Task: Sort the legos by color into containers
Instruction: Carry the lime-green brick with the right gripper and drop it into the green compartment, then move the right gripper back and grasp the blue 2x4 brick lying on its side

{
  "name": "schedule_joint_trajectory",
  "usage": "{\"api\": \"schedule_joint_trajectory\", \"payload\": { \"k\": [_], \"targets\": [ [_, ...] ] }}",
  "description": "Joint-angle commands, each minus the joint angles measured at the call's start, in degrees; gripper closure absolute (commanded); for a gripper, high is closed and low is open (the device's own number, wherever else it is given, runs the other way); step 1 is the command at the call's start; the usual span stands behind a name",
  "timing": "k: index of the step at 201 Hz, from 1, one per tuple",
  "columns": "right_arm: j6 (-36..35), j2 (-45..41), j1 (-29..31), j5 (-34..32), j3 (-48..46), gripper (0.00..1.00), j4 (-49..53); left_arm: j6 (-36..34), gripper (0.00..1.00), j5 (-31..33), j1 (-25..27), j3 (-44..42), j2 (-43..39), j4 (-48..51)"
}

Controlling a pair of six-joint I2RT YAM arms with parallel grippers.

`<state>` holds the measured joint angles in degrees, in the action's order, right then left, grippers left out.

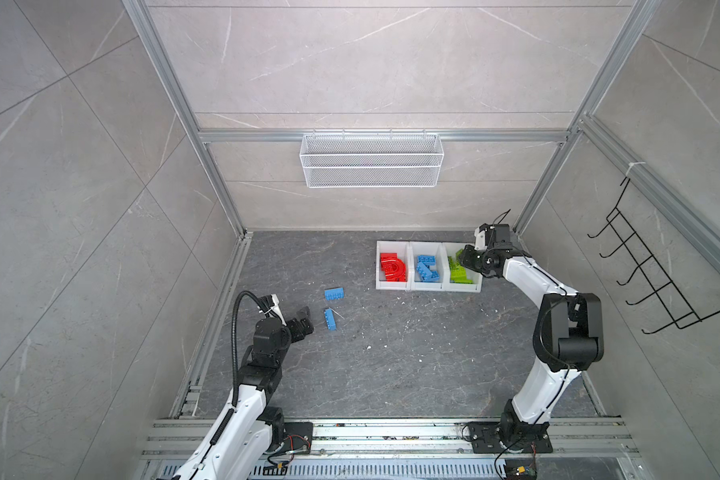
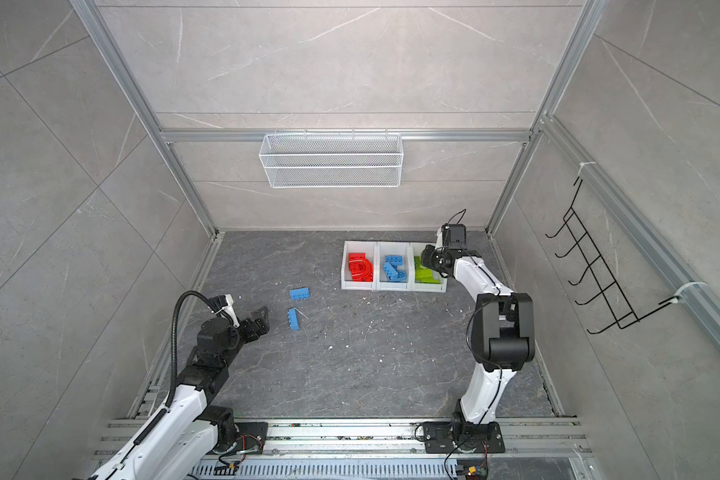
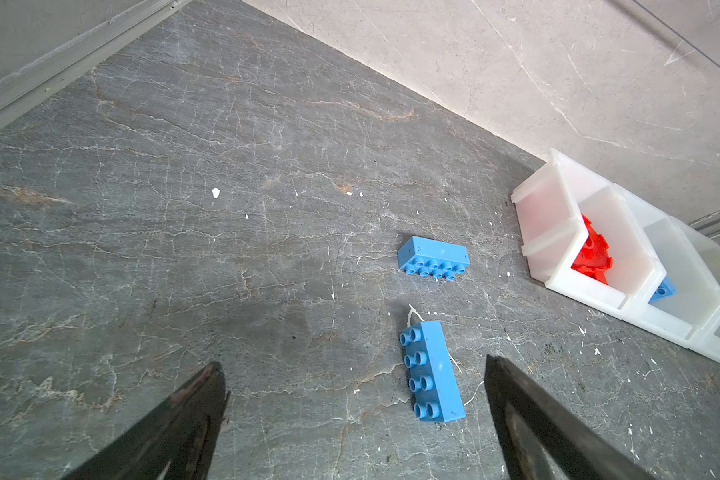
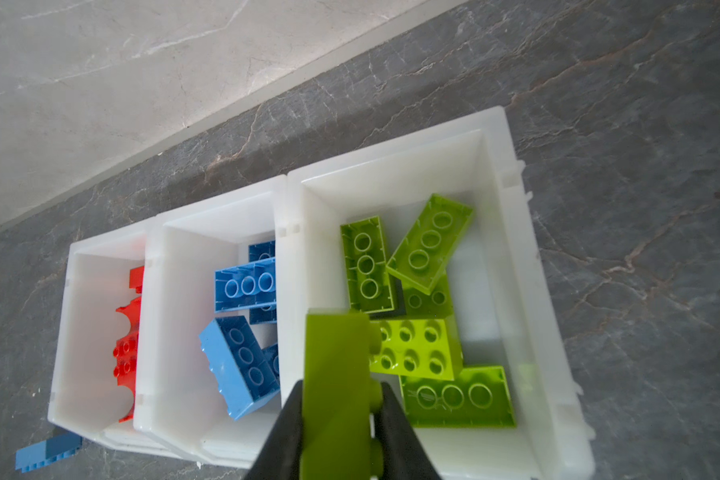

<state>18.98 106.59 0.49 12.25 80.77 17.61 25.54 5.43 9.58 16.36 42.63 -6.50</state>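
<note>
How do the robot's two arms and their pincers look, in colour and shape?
Both arms have white shell links and black joints. The left arm carries a black ribbed hose; the right arm has thin black wires. The left pincer and the right pincer are black, with tapering pointed fingers.

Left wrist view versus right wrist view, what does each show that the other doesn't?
Left wrist only: the open left pincer and the near blue brick. Right wrist only: one green brick in the right pincer, above the binned green bricks. Both: the white bins holding red pieces and blue pieces, plus the far blue brick.
</note>
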Motion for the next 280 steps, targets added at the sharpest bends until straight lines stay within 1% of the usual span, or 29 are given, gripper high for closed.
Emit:
{"api": "schedule_joint_trajectory", "payload": {
  "k": [1,20,27,40,53,68,80,93,104,116,126,136,149,162,171,187,209,245,280],
  "targets": [
    [-2.2,1.0,0.1,-0.2,3.1,0.57,3.1,-0.8,0.00,0.0,-0.3,0.5,0.0,-1.8],
    [-2.5,0.3,0.0,-0.6,3.3,0.44,3.5,-0.8,0.01,0.1,-0.3,0.6,0.1,-1.7],
    [-2.7,-0.2,0.1,-0.8,3.3,0.40,3.8,-0.8,0.01,0.2,-0.3,0.6,0.0,-1.7],
    [-2.8,-1.9,0.0,-1.1,2.5,0.38,3.8,-0.8,0.01,0.4,-0.3,0.6,0.0,-1.6],
    [-1.9,-4.6,0.6,0.3,0.6,0.38,2.3,-1.0,0.01,0.7,-0.3,0.6,-0.2,-1.3],
    [-1.4,-8.2,3.5,1.4,-1.6,0.38,1.3,-1.0,0.01,1.4,-0.3,0.6,-0.7,-1.1],
    [-1.6,-11.1,8.2,0.3,-3.1,0.37,1.7,-0.9,0.01,2.0,-0.3,0.5,-1.1,-1.0],
    [-0.7,-14.2,15.0,-2.0,-5.2,0.36,1.2,-0.8,0.01,2.7,-0.3,0.5,-1.7,-0.8],
    [1.9,-15.7,20.8,-3.7,-6.8,0.36,0.3,-0.5,0.01,3.5,-0.3,0.3,-2.2,-0.6],
    [6.2,-16.6,27.5,-5.0,-9.2,0.36,-4.0,-0.4,0.01,3.8,-0.3,0.0,-2.4,-0.8],
    [8.9,-16.6,33.7,-9.1,-11.4,0.36,-8.1,-0.3,0.01,4.1,-0.3,0.0,-2.5,-0.6],
    [10.5,-15.5,39.5,-14.2,-12.5,0.35,-11.2,-0.3,0.01,4.4,-0.3,0.1,-2.6,-0.2],
    [12.1,-12.2,46.1,-19.7,-11.8,0.35,-12.7,-0.1,0.01,4.6,-0.4,0.0,-2.8,-0.2],
    [13.7,-7.7,50.8,-24.2,-10.3,0.35,-13.1,-0.2,0.01,4.7,-0.4,-0.1,-3.1,0.0],
    [14.6,-4.2,53.4,-26.0,-8.6,0.35,-13.5,-0.2,0.01,4.7,-0.4,-0.1,-3.2,0.0],
    [15.0,2.8,55.6,-24.7,-3.7,0.35,-12.5,0.0,0.01,4.7,-0.4,-0.2,-3.5,0.0],
    [13.2,10.1,56.8,-24.1,2.7,0.35,-9.1,0.2,0.01,4.7,-0.4,-0.4,-4.0,0.4],
    [13.1,13.7,56.8,-22.8,5.3,0.35,-10.4,1.1,0.01,4.5,-0.4,-0.8,-4.4,0.1],
    [10.9,18.0,57.0,-22.4,12.5,0.35,-4.7,1.2,0.00,3.6,-0.4,-0.5,-3.2,-0.5]
  ]
}}
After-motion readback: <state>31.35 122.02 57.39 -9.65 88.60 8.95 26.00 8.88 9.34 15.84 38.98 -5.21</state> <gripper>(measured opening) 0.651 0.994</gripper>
